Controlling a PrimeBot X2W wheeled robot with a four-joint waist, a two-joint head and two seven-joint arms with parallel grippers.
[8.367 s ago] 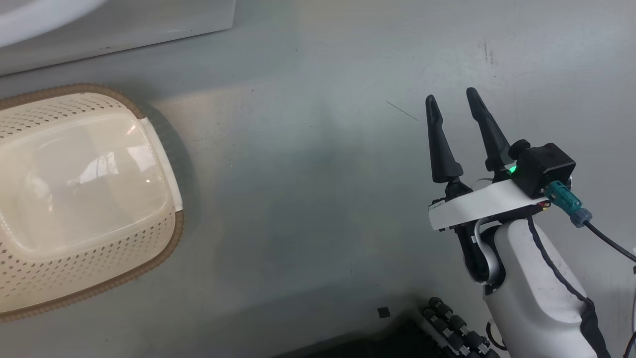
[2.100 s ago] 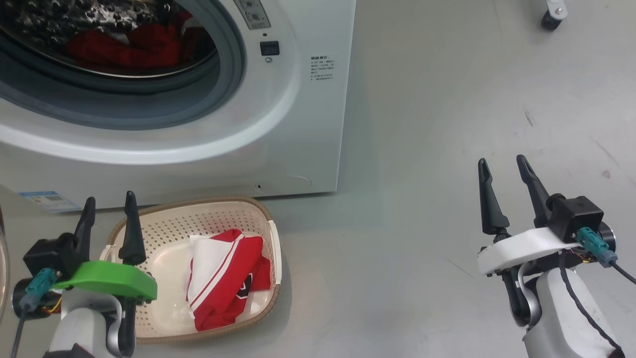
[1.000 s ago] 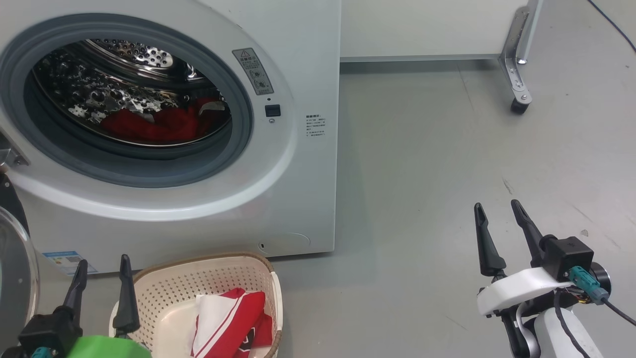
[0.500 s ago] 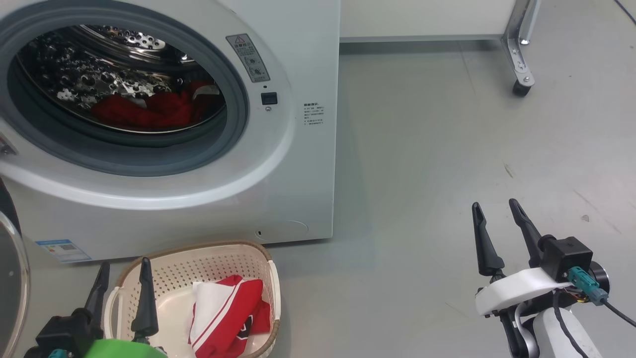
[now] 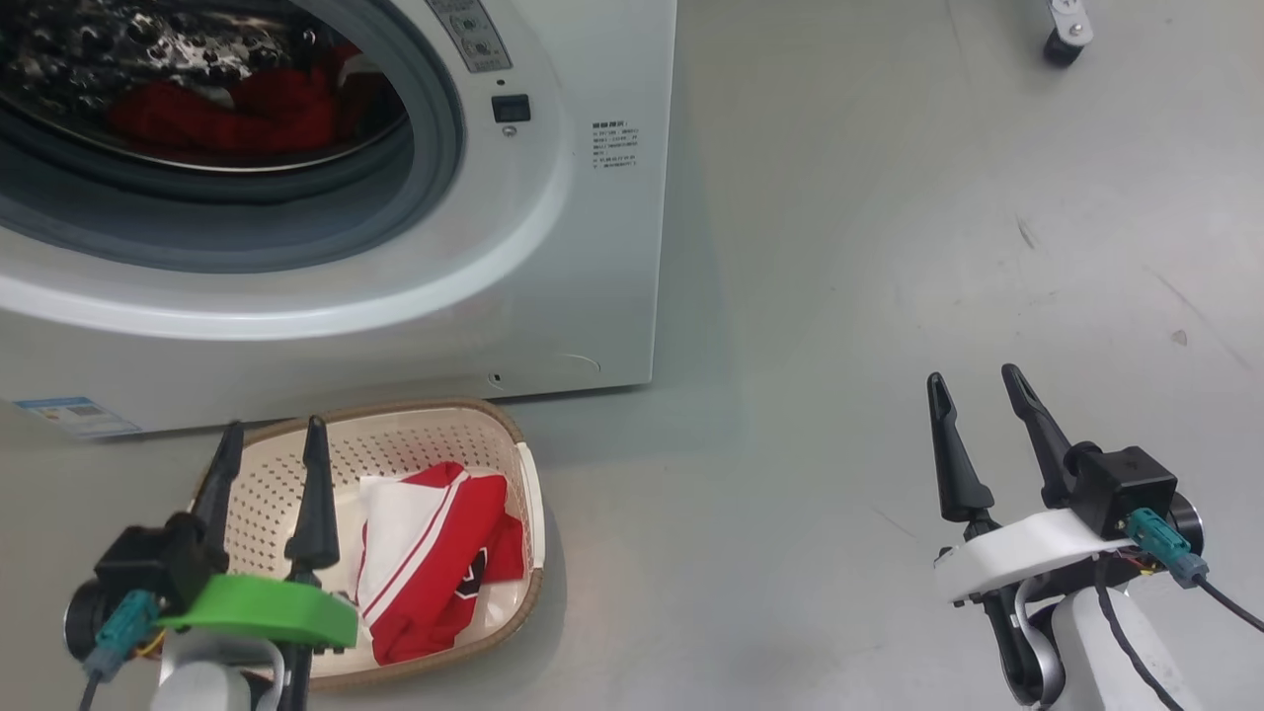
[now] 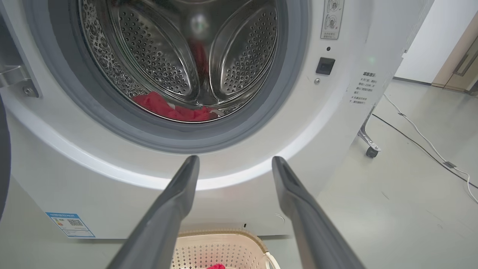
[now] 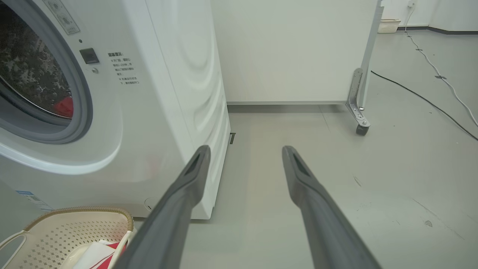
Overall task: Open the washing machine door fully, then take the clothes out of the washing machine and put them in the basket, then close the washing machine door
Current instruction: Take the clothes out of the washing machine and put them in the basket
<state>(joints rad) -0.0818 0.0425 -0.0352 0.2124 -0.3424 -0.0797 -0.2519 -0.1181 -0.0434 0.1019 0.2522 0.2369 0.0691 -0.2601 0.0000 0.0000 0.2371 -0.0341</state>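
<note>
The washing machine [image 5: 553,247] stands at the upper left with its mouth open. Red clothes [image 5: 247,109] lie in the steel drum, and the left wrist view shows these clothes [image 6: 171,110] low in it. The door's dark rim [image 6: 3,157] edges that view's left side. The basket [image 5: 425,420] sits on the floor before the machine and holds a red-and-white garment [image 5: 434,553]. My left gripper [image 5: 275,427] is open and empty over the basket's left part, pointing at the machine. My right gripper [image 5: 973,375] is open and empty over bare floor to the right.
A white panel on a caster leg [image 7: 360,119] stands behind and to the right of the machine. Cables [image 7: 422,97] run across the grey floor on the right. Open floor lies between the basket and my right gripper.
The head camera has tipped down, so the machine sits higher in the picture. My left gripper now shows further up, over the basket's left side. My left gripper has opened wider; my right gripper stays open.
</note>
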